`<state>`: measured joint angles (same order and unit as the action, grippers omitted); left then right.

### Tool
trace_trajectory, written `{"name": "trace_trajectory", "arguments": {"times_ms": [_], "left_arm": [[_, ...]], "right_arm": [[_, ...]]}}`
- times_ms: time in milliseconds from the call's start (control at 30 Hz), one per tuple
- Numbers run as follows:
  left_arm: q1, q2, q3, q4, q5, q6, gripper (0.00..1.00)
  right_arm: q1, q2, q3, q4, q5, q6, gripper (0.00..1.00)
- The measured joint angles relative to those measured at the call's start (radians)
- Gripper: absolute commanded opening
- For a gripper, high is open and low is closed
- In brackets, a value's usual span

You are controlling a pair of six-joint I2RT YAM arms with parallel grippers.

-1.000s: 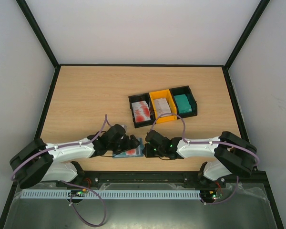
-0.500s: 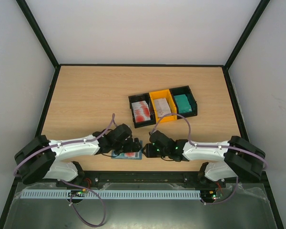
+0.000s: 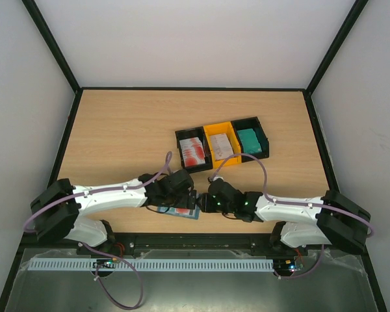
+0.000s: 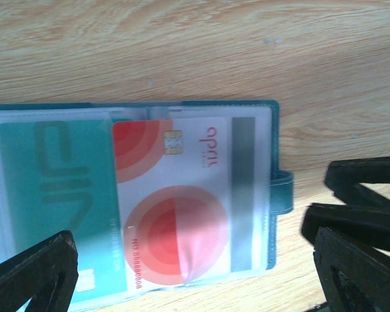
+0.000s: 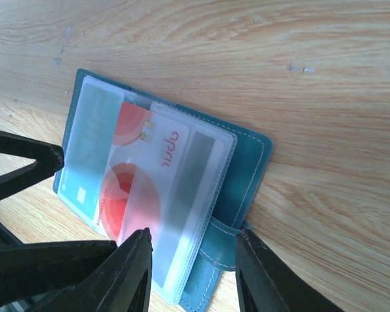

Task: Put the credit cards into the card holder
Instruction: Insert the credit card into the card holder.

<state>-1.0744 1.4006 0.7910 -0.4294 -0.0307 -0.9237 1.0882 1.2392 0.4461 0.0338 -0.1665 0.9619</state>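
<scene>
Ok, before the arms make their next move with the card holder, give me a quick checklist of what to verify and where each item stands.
1. Card holder lying open on the table: ok.
2. Red-and-white card under the clear sleeve: ok. Fully seated: cannot tell.
3. Teal card beside it, also sleeved: ok.
4. Left gripper open, gripping nothing: ok.
5. Right gripper open, clasp tab between its fingers: ok.
6. Spare cards waiting in the bins: ok.
</scene>
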Motion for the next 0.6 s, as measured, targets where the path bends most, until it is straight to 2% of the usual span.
{"name": "trace_trajectory", "arguments": {"times_ms": [167,333,600], "left_arm": [[-0.003,-0.006,0.0,-0.034,-0.031,-0.002,0.98],[-0.002,-0.026,-0.038,0.011,-0.022,-0.01,0.74],[0.006,0.007,-0.1,0.105,0.017,-0.034,0.73]], "right_arm": [[0.0,-0.009,-0.001,0.0,0.013,0.004,0.36],[0.0,0.018,0.0,0.001,0.008,0.003,0.36],[0.0,0.105,0.006,0.02,-0.041,-0.003,0.38]]}}
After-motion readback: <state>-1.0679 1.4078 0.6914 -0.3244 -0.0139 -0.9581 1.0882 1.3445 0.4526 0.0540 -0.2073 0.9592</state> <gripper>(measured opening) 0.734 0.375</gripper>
